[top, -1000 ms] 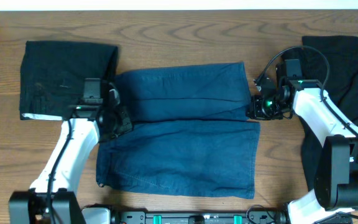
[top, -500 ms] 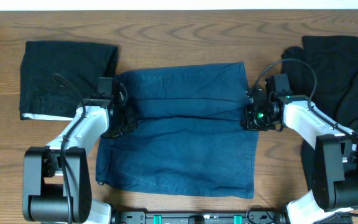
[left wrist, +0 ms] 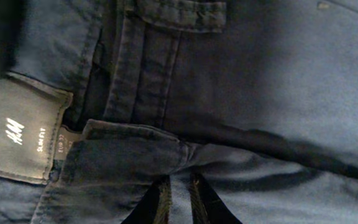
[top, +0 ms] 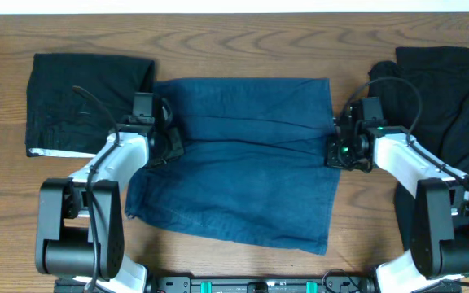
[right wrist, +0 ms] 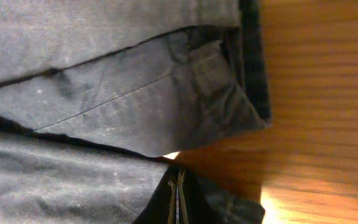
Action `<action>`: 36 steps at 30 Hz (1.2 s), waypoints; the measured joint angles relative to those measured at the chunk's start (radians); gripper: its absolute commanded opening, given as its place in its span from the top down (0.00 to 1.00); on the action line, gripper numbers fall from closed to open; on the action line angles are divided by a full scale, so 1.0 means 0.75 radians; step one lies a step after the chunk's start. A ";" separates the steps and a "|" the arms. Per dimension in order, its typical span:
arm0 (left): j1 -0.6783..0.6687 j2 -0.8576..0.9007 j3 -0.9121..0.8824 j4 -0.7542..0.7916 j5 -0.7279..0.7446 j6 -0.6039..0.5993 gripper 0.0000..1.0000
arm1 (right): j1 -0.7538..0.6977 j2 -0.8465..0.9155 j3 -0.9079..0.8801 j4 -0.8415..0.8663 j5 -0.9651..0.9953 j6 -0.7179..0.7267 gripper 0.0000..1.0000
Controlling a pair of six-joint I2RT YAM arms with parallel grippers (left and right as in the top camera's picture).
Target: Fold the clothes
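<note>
A blue pair of denim shorts [top: 243,171] lies spread across the middle of the wooden table, with a fold line running across at gripper height. My left gripper [top: 168,146] is at its left edge, shut on the waistband cloth [left wrist: 129,155] next to the grey H&M label [left wrist: 20,134]; its fingertips [left wrist: 178,199] pinch blue fabric. My right gripper [top: 334,151] is at the right edge, and its fingertips [right wrist: 177,199] are pressed together on the hem fabric [right wrist: 135,99].
A folded black garment [top: 84,102] lies at the far left. A pile of loose black clothes [top: 454,89] lies at the far right, behind the right arm. Bare wood [right wrist: 316,93] shows beside the shorts' right edge.
The left gripper closed in on the left edge of the shorts and shifted slightly toward the far side. The shorts moved with it, and the near edge slid away from the front, now slanted.
</note>
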 measured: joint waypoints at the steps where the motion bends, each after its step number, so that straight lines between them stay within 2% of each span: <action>1: -0.015 0.003 0.000 0.018 0.001 -0.002 0.85 | -0.016 0.000 0.003 0.000 0.007 0.003 0.96; 9: -0.174 0.023 0.004 0.103 0.001 -0.037 0.85 | -0.149 0.022 0.123 -0.102 0.068 -0.020 0.93; 16: -0.190 -0.016 0.075 -0.089 0.010 -0.068 0.84 | -0.157 0.030 0.421 -0.242 -0.004 -0.077 0.90; 21: -0.160 -0.188 0.111 -0.236 -0.055 -0.072 0.84 | -0.157 0.030 0.451 -0.281 -0.036 -0.084 0.92; 27: -0.095 -0.239 0.124 -0.452 -0.171 -0.072 0.84 | -0.157 0.031 0.341 -0.180 -0.048 -0.095 0.98; 36: -0.028 -0.219 0.029 -0.491 -0.212 -0.072 0.84 | -0.154 0.041 0.172 0.136 -0.062 -0.104 0.99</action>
